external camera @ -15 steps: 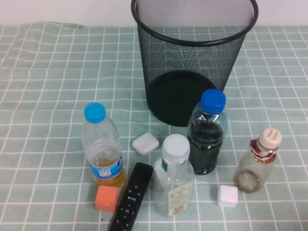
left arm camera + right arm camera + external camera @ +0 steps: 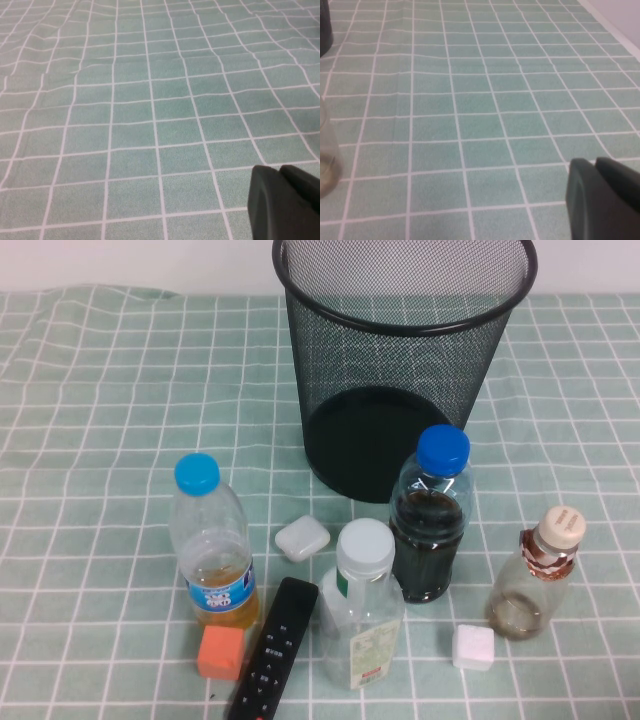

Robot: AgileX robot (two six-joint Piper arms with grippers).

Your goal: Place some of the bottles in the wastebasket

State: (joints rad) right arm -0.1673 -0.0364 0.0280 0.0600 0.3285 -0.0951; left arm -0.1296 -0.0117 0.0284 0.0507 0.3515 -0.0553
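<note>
Your closed left pincer [image 2: 285, 200] and closed right pincer [image 2: 602, 197] hover empty over the tabletop [image 2: 100, 390]; white-capped bottle [image 2: 362, 610] and beige-capped bottle [image 2: 535, 575] stand upright, ungrasped, before the wastebasket [image 2: 400, 370].

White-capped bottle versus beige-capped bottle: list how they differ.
The white-capped bottle is taller, clear, with a pale label; the beige-capped bottle is squat, brownish-tinted, unlabelled. The former stands beside the remote, the latter farther right. Both stand upright, capped, outside the wastebasket.
</note>
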